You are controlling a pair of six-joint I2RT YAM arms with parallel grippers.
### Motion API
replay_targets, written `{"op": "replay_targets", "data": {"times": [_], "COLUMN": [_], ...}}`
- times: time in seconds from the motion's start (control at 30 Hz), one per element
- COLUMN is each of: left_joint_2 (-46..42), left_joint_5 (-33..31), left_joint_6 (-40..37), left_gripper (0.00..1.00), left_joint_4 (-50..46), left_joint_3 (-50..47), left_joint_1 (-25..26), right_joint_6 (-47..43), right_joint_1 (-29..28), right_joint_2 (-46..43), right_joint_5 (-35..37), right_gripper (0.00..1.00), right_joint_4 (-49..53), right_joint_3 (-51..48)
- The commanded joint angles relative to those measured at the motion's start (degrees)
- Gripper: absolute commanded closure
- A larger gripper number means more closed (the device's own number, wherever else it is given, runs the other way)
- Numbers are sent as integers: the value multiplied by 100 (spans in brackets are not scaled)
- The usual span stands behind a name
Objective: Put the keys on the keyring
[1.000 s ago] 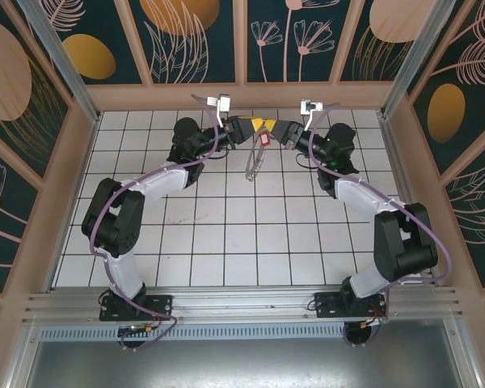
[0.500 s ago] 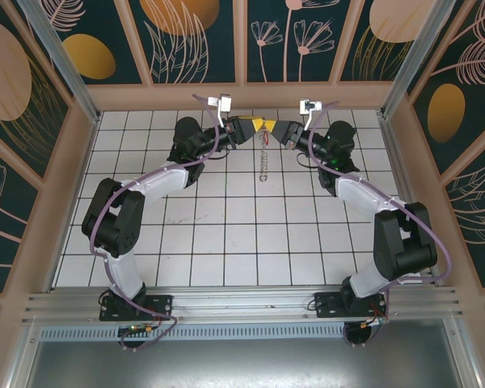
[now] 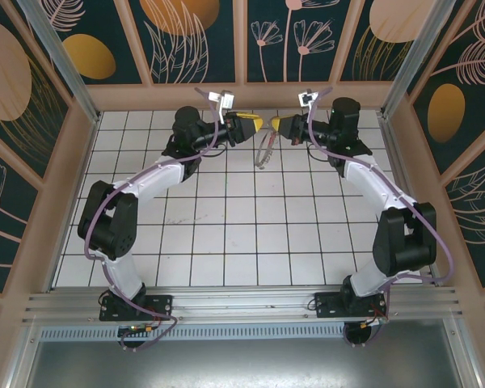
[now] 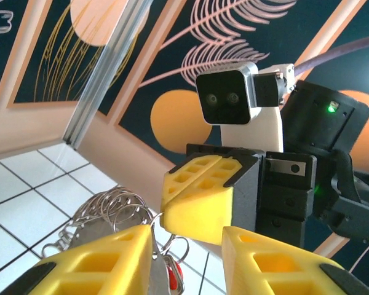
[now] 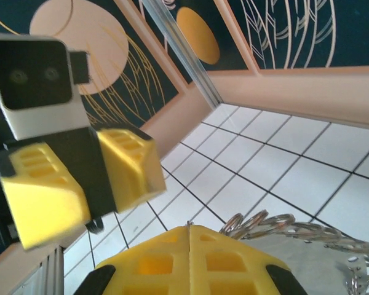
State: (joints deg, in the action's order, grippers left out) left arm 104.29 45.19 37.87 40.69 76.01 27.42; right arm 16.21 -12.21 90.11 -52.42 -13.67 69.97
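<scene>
The keyring (image 3: 264,150) hangs as a bunch of silvery rings over the back tiles, between the two arms. My right gripper (image 3: 276,125) is shut on its thin wire; in the right wrist view the pads (image 5: 172,261) meet with the wire tip between them and the keyring's rings (image 5: 283,225) trail off to the right. My left gripper (image 3: 255,123) faces it, open. In the left wrist view the key's red head (image 4: 174,276) hangs on the keyring (image 4: 111,209) beside the left gripper's (image 4: 187,261) left finger (image 4: 98,264). The right gripper's shut fingers (image 4: 203,196) sit just beyond.
The back wall (image 3: 242,95) of the enclosure runs close behind both grippers. White tiled floor (image 3: 242,234) stretches from the grippers toward the arm bases. The metal corner posts (image 3: 408,65) stand at the back right and back left.
My left gripper has gone from shut to open. The right gripper has drawn back a little from the left one, and the keyring has swung with the right gripper.
</scene>
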Motion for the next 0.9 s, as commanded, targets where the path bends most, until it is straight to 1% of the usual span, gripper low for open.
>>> {"op": "replay_targets", "data": {"times": [0.0,0.3,0.47,0.87], "left_joint_2": [-42,385,560,801], "left_joint_5": [362,1321,1327,1378], "left_joint_6": [-512,-806,-900,-659], "left_gripper": [64,64,65,66], "left_joint_4": [-575,-1247,-1434,-1205], "left_joint_3": [336,944,1108,1259], "left_joint_1": [-52,-93,-88,-88], "right_joint_6": [-502,-519,-393,-55], "right_joint_1": [136,236,231,233], "right_joint_2": [83,138,170,181], "right_joint_5": [-328,-696,-837,-1091], "right_gripper": [100,100,100,100], "right_joint_4": [350,336,206,-245], "right_joint_3": [288,336,340,214]}}
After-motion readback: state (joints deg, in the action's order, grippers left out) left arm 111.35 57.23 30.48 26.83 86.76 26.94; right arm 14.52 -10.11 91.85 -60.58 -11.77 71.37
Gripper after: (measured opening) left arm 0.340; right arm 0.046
